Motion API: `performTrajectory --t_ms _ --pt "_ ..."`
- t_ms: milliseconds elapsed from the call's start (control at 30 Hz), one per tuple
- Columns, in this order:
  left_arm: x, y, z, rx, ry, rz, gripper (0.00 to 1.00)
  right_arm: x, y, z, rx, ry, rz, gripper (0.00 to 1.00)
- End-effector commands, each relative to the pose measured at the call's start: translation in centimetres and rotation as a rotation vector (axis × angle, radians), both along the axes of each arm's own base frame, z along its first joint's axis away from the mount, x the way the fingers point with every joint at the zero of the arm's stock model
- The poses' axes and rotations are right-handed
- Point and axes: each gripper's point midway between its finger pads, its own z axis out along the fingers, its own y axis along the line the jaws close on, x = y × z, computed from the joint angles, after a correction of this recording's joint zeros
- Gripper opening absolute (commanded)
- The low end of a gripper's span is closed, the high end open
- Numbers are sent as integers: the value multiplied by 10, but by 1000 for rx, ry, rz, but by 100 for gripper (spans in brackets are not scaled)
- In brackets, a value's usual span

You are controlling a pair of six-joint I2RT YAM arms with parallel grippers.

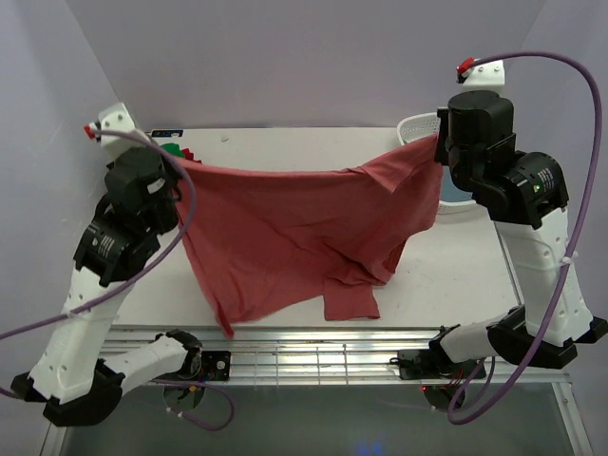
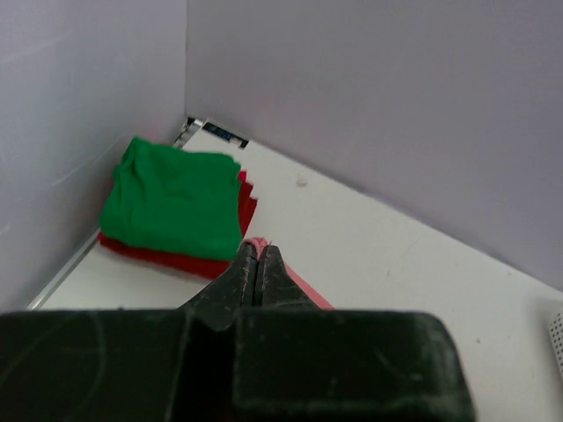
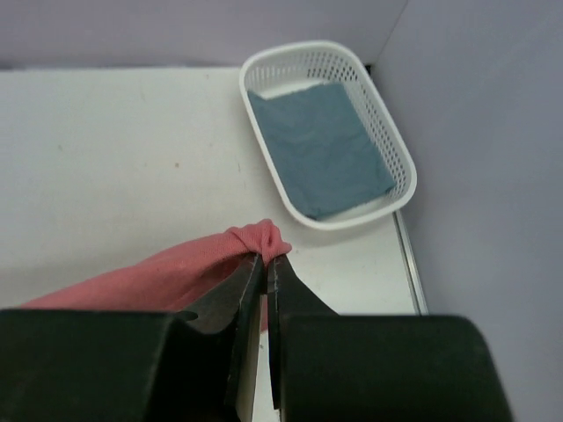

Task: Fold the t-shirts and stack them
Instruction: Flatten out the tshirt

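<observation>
The pinkish-red t-shirt (image 1: pixel 294 237) hangs stretched in the air between both grippers, its lower part draping toward the table's front edge. My left gripper (image 1: pixel 174 161) is shut on its left corner, seen in the left wrist view (image 2: pixel 258 249) with a bit of pink cloth (image 2: pixel 255 240) at the tips. My right gripper (image 1: pixel 440 141) is shut on the right corner (image 3: pixel 255 237), jaws pinched in the right wrist view (image 3: pixel 266 258). A folded green shirt (image 2: pixel 171 198) lies on a folded dark red shirt (image 2: pixel 176 259) at the back left corner. The grey-blue shirt (image 3: pixel 321 149) lies folded in the basket.
The white lattice basket (image 3: pixel 387 132) stands at the back right corner, also in the top view (image 1: pixel 418 123). Purple walls close in the table (image 1: pixel 456 275) at back and sides. A metal rack (image 1: pixel 313 356) runs along the near edge between the arm bases.
</observation>
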Motion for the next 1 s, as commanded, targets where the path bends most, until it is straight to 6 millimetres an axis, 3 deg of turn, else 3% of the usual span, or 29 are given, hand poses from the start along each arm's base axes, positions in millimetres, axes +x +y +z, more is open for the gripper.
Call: performTrajectory --t_ms 0,33,67,100,133,167,200,233,267,300,333,400,500,567,600,633,667,700,733,767,800,900,933,967 --pt "51 -17 63 94 -93 24 0 39 -6 54 -12 -206 -77 8" --pt "64 -27 65 134 -67 -15 0 55 4 51 -20 -194 -56 8" --pt "68 -31 93 117 -108 -29 0 53 2 78 31 -260 -51 8" --pt "100 -52 79 143 -44 -58 0 56 8 87 49 -282 -33 8" --pt "107 -58 82 146 -18 -79 0 63 17 92 76 -297 -2 8" --pt "106 -63 113 98 -97 -108 0 61 18 104 105 -335 7 8" --pt "112 -68 118 78 -119 -118 0 63 19 104 110 -345 4 8" --pt "113 -70 127 59 -151 -122 0 54 13 127 164 -436 -3 8" --pt "108 -68 148 21 -208 -121 0 53 12 131 171 -465 -6 8" --pt "109 -69 152 17 -220 -122 0 59 14 119 161 -457 -7 8" --pt "112 -70 158 17 -243 -121 0 46 7 143 211 -549 -11 8" --pt "110 -71 163 26 -259 -136 0 38 0 157 224 -596 -22 8" --pt "95 -79 172 -22 -312 -225 0 21 8 188 263 -676 89 8" --pt "68 -74 187 -61 -368 -277 0 13 16 189 270 -668 158 8" --pt "66 -83 179 -77 -356 -332 0 1 24 192 299 -673 233 8" --pt "58 -85 177 -88 -358 -365 0 0 31 184 306 -646 275 8" --pt "33 -79 186 -105 -396 -407 0 -5 37 174 312 -609 312 8" --pt "31 -94 170 -103 -364 -494 0 -22 48 174 358 -601 411 8" --pt "22 -97 166 -121 -363 -526 0 -28 56 166 376 -569 462 8" --pt "1 -92 170 -148 -392 -561 0 -27 67 145 386 -500 503 8" --pt "-6 -96 164 -159 -380 -597 0 -45 79 141 419 -476 602 8" --pt "-27 -109 149 -239 -313 -700 0 -70 95 124 499 -370 720 8" --pt "-38 -113 158 -283 -321 -740 0 -78 96 125 518 -359 737 8" --pt "-43 -115 160 -300 -316 -764 0 -91 92 139 530 -390 759 8"
